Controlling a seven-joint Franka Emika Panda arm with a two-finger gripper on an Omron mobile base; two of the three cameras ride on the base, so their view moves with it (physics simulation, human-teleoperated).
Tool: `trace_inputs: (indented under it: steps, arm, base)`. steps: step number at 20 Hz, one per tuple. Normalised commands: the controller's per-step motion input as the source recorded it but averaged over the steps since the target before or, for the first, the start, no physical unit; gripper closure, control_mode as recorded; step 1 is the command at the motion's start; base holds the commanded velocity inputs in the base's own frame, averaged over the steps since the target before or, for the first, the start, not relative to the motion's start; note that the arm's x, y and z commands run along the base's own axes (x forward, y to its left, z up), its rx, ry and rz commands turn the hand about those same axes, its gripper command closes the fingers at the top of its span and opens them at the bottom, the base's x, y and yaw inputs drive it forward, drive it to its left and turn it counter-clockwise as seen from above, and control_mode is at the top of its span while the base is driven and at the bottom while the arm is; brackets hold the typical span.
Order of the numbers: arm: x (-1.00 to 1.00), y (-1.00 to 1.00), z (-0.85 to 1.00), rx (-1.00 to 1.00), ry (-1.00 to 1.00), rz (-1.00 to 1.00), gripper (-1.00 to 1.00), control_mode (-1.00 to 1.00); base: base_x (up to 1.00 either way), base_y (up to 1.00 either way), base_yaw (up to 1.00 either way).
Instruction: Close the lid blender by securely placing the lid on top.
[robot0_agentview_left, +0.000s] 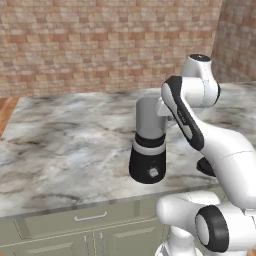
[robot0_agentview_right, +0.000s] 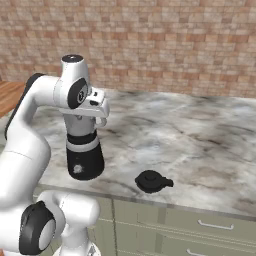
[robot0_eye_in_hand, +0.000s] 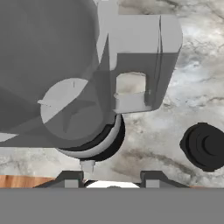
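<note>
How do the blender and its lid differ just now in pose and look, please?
The blender stands upright and tall near the counter edge; the lid lies flat and low on the counter beside it, apart. The blender's jar is grey and open-topped; the lid is all black. Both rest on the marble counter.

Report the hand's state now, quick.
Hand: open, holding nothing, beside the upper part of the open blender; the lid lies on the counter.
</note>
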Motion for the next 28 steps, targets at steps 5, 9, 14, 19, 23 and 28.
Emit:
trace_inputs:
  steps: [5, 9, 14, 19, 23, 28]
  arm:
    - [-0.11, -0.19, -0.16, 0.01, 0.00, 0.00, -1.00, -1.00]
    - [-0.78, -0.94, -0.16, 0.10, -0.02, -0.16, -1.00, -1.00]
    - [-0.97, -1.00, -0.11, 0.19, -0.01, -0.30, -1.00, -1.00]
    - [-0.59, -1.00, -0.21, 0.24, 0.09, -0.38, -1.00, -1.00]
    - [-0.09, -0.98, -0.39, 0.26, 0.23, -0.43, -1.00, -1.00]
    - [0.19, -0.61, -0.58, 0.25, 0.22, -0.18, -1.00, -1.00]
  base:
    - [0.00, 0.00, 0.00]
    - [0.00, 0.00, 0.00]
    - [0.00, 0.00, 0.00]
    - [0.00, 0.00, 0.00]
    - [0.00, 0.00, 0.00]
    - [0.00, 0.00, 0.00]
